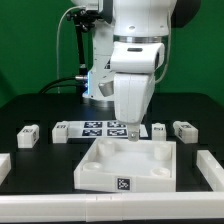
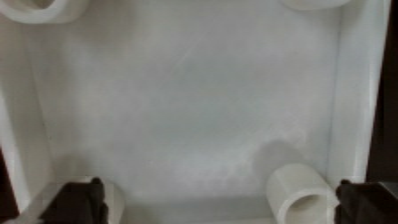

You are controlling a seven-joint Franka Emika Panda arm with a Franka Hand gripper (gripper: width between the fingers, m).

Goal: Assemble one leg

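White plastic tray (image 1: 100,165) lies open side up at the middle of the counter, close to its near edge. The gripper (image 1: 133,138) hangs near the middle of the tray's far side, still a little above the rim. In the wrist view the two black fingertips (image 2: 71,202) stand wide apart, so the jaws are spread and clamp nothing. A rounded white post (image 2: 302,190) inside the tray rises just beside one fingertip. Contact between them cannot be confirmed.

The leg (image 1: 160,130) rests on the counter beyond the tray's far rim, near the gripper on the exterior view's right and apart from the tray. The spare legs (image 1: 184,129) lie in the same row toward the far edge, on either side of the marker board (image 1: 95,128).

Judged step: the gripper is moving above the tray, probably to seat or shift the tray. No leg is collected yet, and none appears fitted to a corner.

Next move, as judged:
1. Lower the gripper into the tray.
2. Travel to the leg.
3. Align the spread jaws across its sides.
4. Descend and close.

Watch the rim clearance while lowering.
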